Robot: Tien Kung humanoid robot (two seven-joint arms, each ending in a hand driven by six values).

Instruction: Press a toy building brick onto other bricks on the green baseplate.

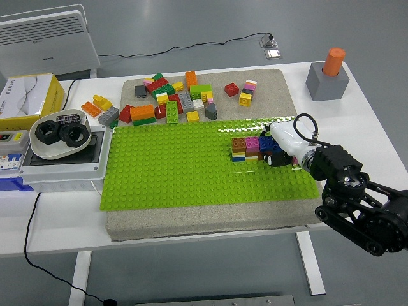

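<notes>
Head view, the only one. Green baseplate [178, 169] lies on a beige foam mat [197, 220] on the white table [57, 229]. On the plate's right part stands a small row of stacked bricks [250, 148]: brown and magenta tops over yellow, white and blue layers. At the row's right end sits a blue brick [269, 144], touching the row.

Right hand [282, 148] comes in from the lower right on a black arm [357, 204]. White palm shell lies over the blue brick's right side, dark fingers [278, 159] curled down against its near face. Whether it grips the brick or only bears on it, cannot tell; fingertips are mostly hidden by the shell. Left hand not in view.

Loose bricks [172, 102] lie scattered on the mat just beyond the plate's far edge, well apart from the hand. A red one [231, 90] and a yellow-topped one [245, 97] lie off to the right of the pile.

Left of the mat: grey box [60, 159] carrying a white bowl with black rings [57, 134]. Far right corner: grey block with an orange peg [328, 73].

Progress, judged: the blue brick is already at its place and looks level with its neighbours, so the press seems under way or near done. Left: confirm it is fully seated, let go, lift clear.
</notes>
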